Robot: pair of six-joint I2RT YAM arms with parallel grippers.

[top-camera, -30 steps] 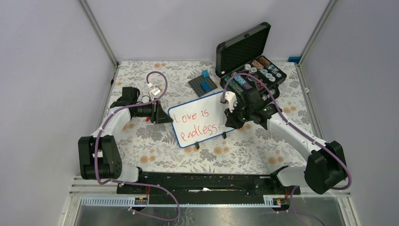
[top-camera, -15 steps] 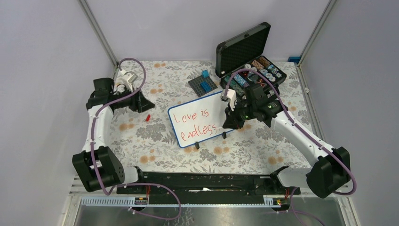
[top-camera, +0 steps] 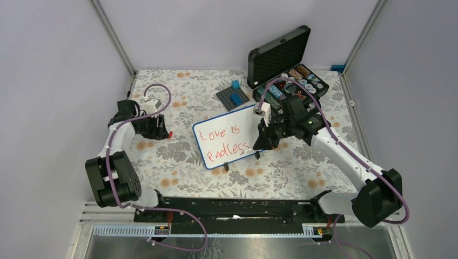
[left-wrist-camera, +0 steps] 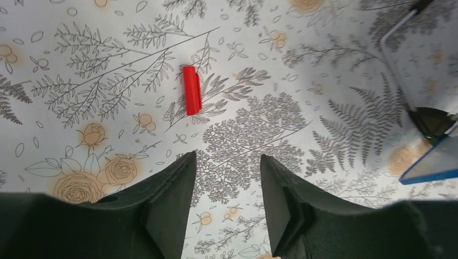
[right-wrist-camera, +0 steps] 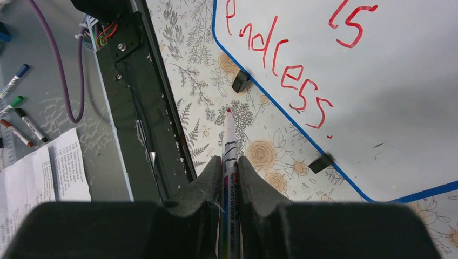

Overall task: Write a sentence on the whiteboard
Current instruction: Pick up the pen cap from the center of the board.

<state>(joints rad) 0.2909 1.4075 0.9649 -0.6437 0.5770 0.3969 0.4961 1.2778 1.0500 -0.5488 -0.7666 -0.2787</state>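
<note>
Two red lines, the sentence (top-camera: 224, 143), on the whiteboard (top-camera: 244, 116) at mid desk (top-camera: 281, 168) | right tool (right-wrist-camera: 229, 161) pinches marker (right-wrist-camera: 229, 137): probably light, slick, best gripped mid-barrel | left tool (left-wrist-camera: 227, 162) wide, empty, above red cap (left-wrist-camera: 191, 90)

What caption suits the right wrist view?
Right gripper holds a marker just off the whiteboard, its red sentence ending in a full stop.
</note>
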